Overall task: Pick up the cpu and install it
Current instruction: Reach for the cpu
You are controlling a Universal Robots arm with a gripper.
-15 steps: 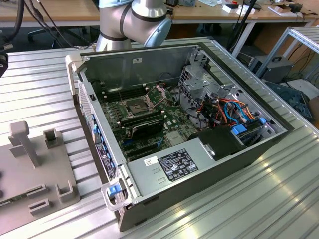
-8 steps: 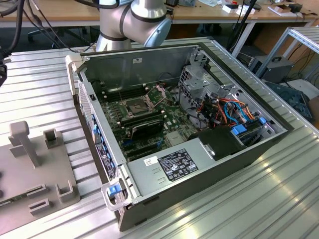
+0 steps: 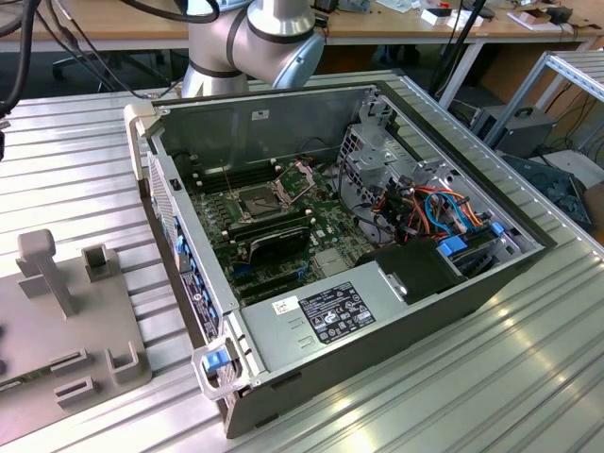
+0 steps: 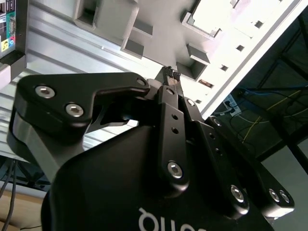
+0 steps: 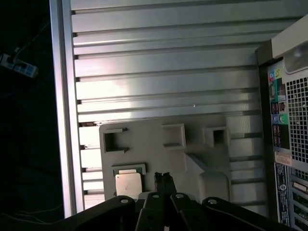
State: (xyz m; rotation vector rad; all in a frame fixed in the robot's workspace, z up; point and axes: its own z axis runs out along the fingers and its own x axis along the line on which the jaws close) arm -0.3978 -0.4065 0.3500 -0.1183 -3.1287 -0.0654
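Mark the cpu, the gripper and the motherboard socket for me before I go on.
cpu point(image 5: 128, 185): first wrist view, middle of its silver-grey metal top.
gripper point(image 5: 164, 179): first wrist view, midway between its fingertips.
socket point(image 3: 257, 199): exterior view, middle of its dark square inside the case.

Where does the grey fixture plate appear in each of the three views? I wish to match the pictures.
Exterior view: the grey fixture plate lies at the exterior view's left, beside the computer case.
Second wrist view: the plate lies beyond the gripper.
First wrist view: the plate lies beyond the gripper, with the cpu in one recess.
Shared landmark: the computer case.
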